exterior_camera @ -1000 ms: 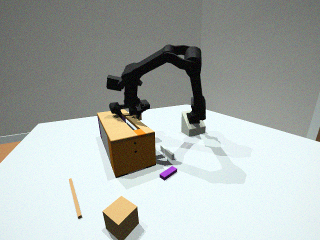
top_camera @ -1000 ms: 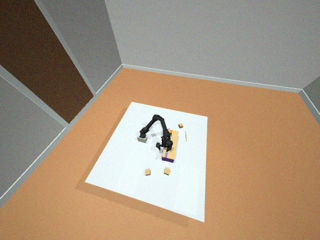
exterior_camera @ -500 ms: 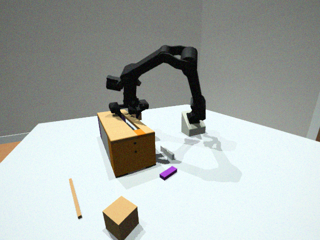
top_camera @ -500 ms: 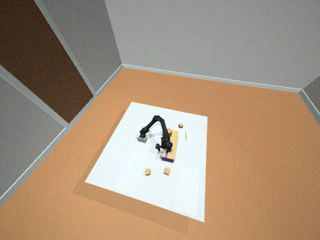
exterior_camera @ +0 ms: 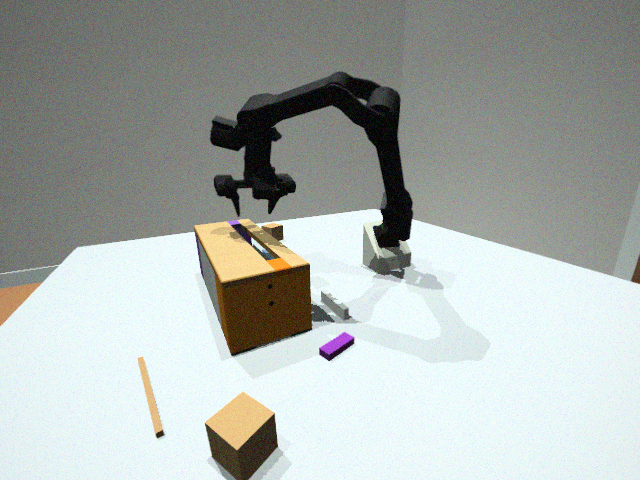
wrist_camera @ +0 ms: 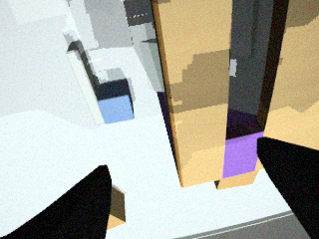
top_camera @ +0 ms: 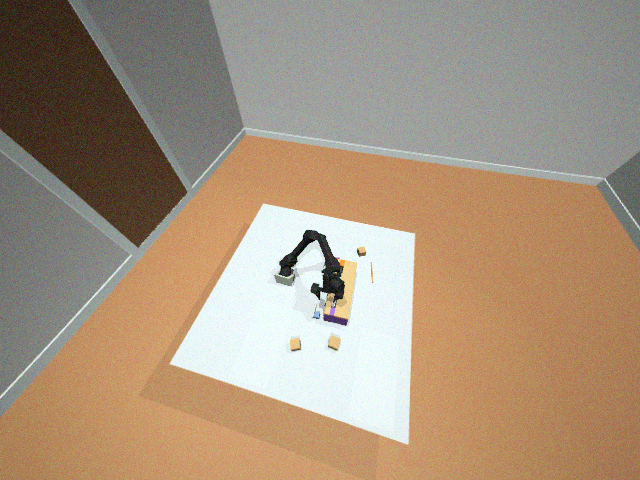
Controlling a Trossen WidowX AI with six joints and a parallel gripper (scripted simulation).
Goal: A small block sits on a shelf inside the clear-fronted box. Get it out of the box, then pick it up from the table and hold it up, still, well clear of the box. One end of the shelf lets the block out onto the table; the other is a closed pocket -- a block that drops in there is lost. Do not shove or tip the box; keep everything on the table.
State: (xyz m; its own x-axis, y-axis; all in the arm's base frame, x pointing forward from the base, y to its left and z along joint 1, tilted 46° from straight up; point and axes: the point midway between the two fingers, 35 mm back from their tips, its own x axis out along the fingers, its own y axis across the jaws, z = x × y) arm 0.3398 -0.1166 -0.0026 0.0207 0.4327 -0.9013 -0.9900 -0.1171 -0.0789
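The wooden box stands upright, with a long slot in its top between an orange strip and a purple strip. A small blue block lies on the table outside the box, near its purple end and beside a pale bar. My gripper is open and empty. It points down above the box top near the purple end, with the block off to the side. The box hides the block's place on the table in the exterior view.
Wooden cubes stand around the box; one shows partly behind a finger. A thin wooden stick, a purple bar and a grey bar lie on the table.
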